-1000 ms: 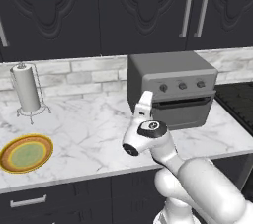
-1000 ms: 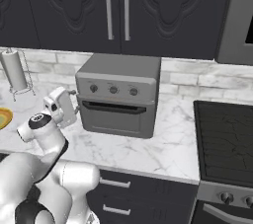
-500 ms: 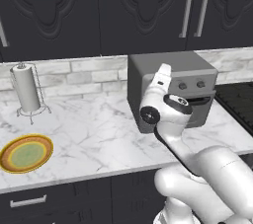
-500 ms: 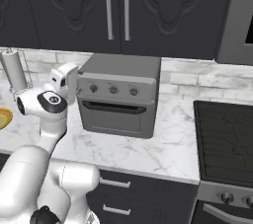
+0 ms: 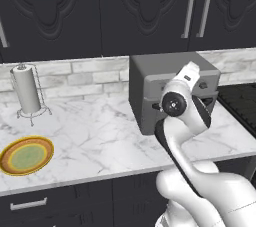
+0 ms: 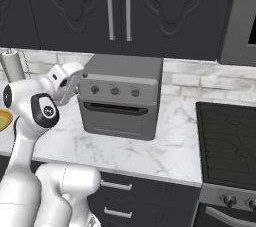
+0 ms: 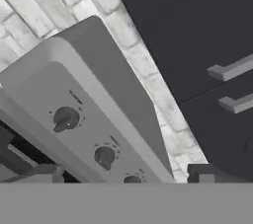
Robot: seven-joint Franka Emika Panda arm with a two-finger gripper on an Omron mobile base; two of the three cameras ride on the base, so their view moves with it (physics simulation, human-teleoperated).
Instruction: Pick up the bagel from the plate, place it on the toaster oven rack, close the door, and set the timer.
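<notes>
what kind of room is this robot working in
A kitchen, rendered rather than real by the look of it. A toaster oven sits on a marble counter under dark cabinets, with a stovetop beside it and a paper towel holder.

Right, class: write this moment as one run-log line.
pincer: open, empty, in front of toaster oven's control panel | door: closed | plate: on counter, no bagel visible on it

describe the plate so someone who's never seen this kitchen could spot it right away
Start at the grey toaster oven standing against the brick backsplash on the white marble counter, then go left past the paper towel roll on its wire stand. The plate lies flat near the counter's front edge. It is the one colourful thing there: yellow, orange and brown rings around a pale green centre.
</notes>
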